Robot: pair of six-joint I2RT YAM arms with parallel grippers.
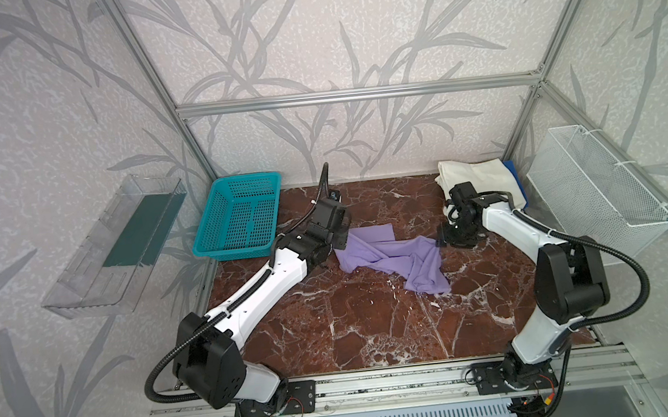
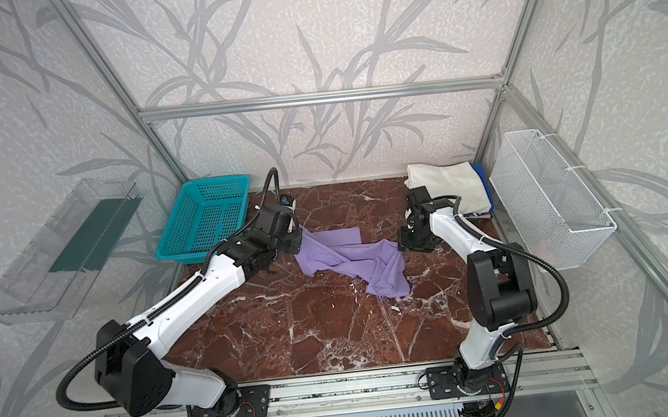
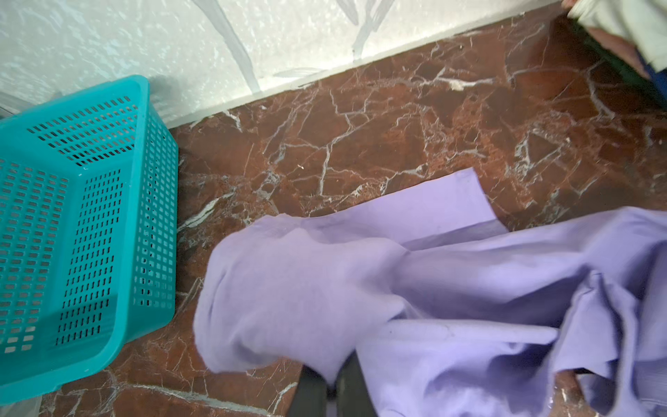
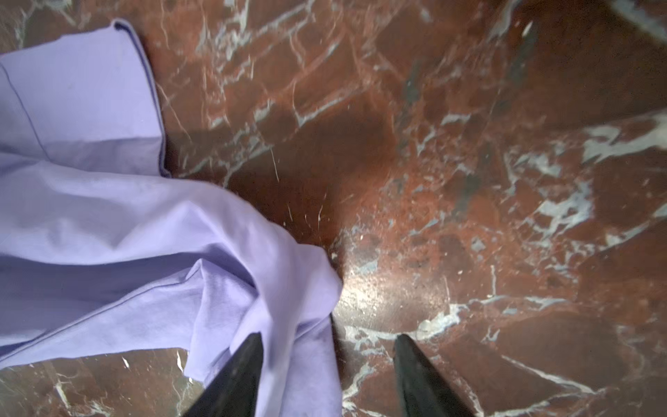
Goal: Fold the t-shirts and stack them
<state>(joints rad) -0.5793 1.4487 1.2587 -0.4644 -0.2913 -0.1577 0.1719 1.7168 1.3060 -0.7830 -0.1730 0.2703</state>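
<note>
1. Left wall: a clear plastic tray [image 1: 110, 247] is mounted there. A teal lattice basket [image 1: 246, 178] stands at the far left corner of the marble table [image 1: 376, 318].

2. Left arm [image 1: 257, 292]: it runs raised from its base at the near edge, forward and inward, with the wrist just beside the basket. The left gripper [image 3: 334, 386] is clamped tight on the left end of the lavender shirt [image 1: 395, 258]. In the left wrist view the cloth bunches over the closed fingers.

3. Lavender shirt: it lies crumpled at mid-table between the two grippers in both top views, with one flat panel toward the back and a twisted fold trailing toward the near right. No lettering can be read on it.

4. Right arm [image 1: 509, 226]: the elbow is raised and the forearm reaches forward and inward, with the wrist bent down at the shirt's right end. The right gripper [image 4: 329, 336] has its jaws well apart. One finger [image 4: 245, 368] lies over the cloth edge and the other is over bare marble. Nothing is gripped.

5. Far right corner: a folded cream shirt [image 1: 475, 179] lies on top of a stack, with a blue edge [image 1: 511, 169] showing beneath it. A white wire basket [image 1: 597, 188] hangs on the right wall.
</note>
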